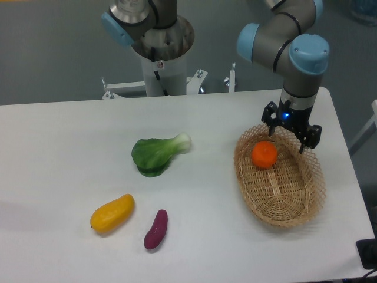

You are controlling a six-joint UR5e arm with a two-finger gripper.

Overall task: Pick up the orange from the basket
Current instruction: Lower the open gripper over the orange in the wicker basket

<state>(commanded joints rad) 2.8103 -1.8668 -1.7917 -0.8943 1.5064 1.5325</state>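
The orange [265,154] sits alone in the upper end of the wicker basket [306,203], with the gripper [292,137] hanging just above, fingers spread apart, gripping nothing

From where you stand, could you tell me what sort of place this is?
Probably a robotics lab test bench: a bare white table, an arm on a pedestal with its gripper over a wicker basket, and toy-like produce such as the orange.

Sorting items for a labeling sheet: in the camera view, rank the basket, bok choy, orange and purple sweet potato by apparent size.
Largest to smallest:
1. basket
2. bok choy
3 and 4. orange and purple sweet potato look too alike to rank; the potato also lies nearer the camera.
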